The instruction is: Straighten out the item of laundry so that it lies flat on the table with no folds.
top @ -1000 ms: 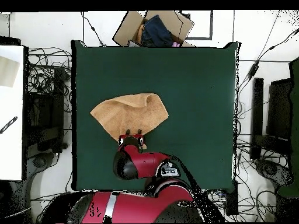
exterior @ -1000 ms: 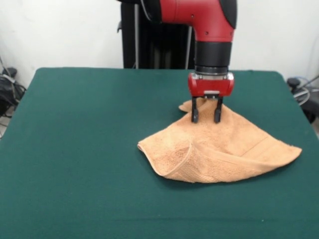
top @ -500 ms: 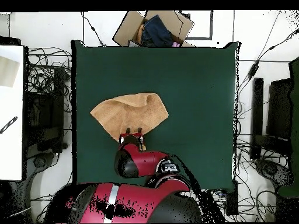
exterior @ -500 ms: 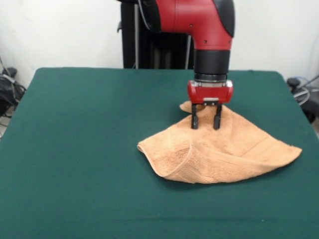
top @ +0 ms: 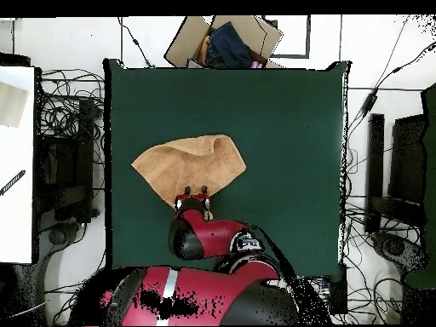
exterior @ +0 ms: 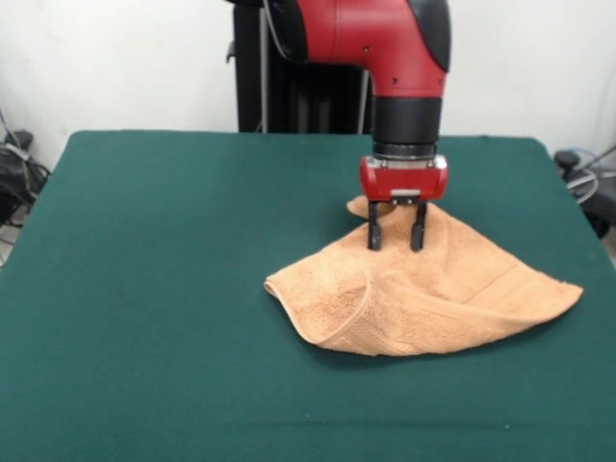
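A large rectangular table with a dark green felt-like top [exterior: 164, 289] fills most of the front view, and a plain white wall rises behind it. Dark cables and equipment show past the table's two side edges. In the overhead view the same table [top: 281, 153] sits on a pale floor strewn with black cables. An open brown cardboard box holding dark cloth [top: 226, 41] lies just beyond the edge farthest from the robot, and a white panel [top: 15, 162] stands off one side edge.

The peach-orange terry-cloth hand towel [exterior: 433, 289] lies crumpled on the table, about midway between the robot's edge and the far edge and off to one side of the middle. It is not flat: one side is folded over into a rounded flap, a long corner runs out to a point toward a side edge, and a small corner peeks out behind the gripper.

The red and black arm's gripper [exterior: 393, 239] points down at a slant over the towel's part nearest the robot. Its two black fingers [exterior: 373, 227] stand wide apart with their tips at the cloth; nothing is lifted between them.

The front view shows the towel's raised folds, the woven band along its lower edge and the gap between the fingers. The overhead view shows instead the towel's [top: 192, 166] outline against the table's edges and the gripper [top: 195, 194] at its border nearest the robot.
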### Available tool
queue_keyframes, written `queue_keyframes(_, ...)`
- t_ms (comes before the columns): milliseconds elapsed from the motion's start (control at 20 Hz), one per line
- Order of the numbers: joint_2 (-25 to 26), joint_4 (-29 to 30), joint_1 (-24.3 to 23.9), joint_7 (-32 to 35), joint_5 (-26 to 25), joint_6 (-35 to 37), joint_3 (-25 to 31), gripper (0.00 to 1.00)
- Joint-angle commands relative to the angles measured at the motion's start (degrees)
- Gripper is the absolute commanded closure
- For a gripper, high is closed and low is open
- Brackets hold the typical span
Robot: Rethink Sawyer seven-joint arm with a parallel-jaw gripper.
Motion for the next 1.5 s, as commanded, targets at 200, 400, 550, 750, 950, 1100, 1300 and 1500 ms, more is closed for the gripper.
queue_keyframes(200, 3.9, -11.8, -4.9, 3.3, -0.9, 13.3, 6.5, 0.0)
queue_keyframes(400, 3.8, -13.6, -4.3, 2.8, -0.4, 15.3, 6.3, 0.0)
queue_keyframes(550, 4.5, -15.0, -4.4, 2.5, -0.8, 16.1, 6.6, 0.0)
queue_keyframes(750, 5.6, -17.3, -3.9, 2.6, -0.6, 17.3, 6.6, 0.0)
queue_keyframes(950, 6.3, -19.4, -2.9, 2.8, 0.0, 18.8, 6.3, 0.0)
queue_keyframes(1100, 6.6, -20.5, -2.6, 2.9, 0.2, 20.1, 6.4, 0.0)
queue_keyframes(1300, 7.0, -22.2, -2.3, 3.0, 0.1, 21.5, 6.4, 0.0)
queue_keyframes(1500, 6.9, -22.8, -1.8, 3.5, 0.1, 22.4, 6.2, 0.0)
